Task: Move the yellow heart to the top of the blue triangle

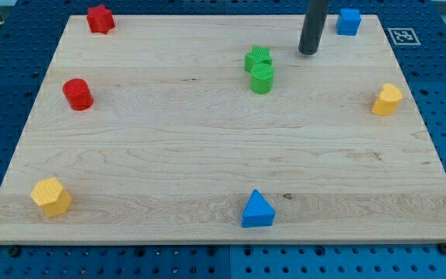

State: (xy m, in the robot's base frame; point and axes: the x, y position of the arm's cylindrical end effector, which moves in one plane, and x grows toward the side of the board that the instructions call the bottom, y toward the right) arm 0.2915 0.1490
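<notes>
A yellow block (387,99) that looks like the heart lies near the board's right edge. The blue triangle (258,209) lies near the bottom edge, just right of the middle. My tip (308,53) rests on the board near the top edge, well up and to the left of the yellow heart and far above the blue triangle. It touches no block. The nearest blocks are a green one to its left and a blue cube (348,22) up and to its right.
Two green blocks touch each other left of the tip, one (259,58) above the other (262,78). A red block (99,18) sits at the top left corner, a red cylinder (77,94) at the left, and a yellow hexagon (51,196) at the bottom left.
</notes>
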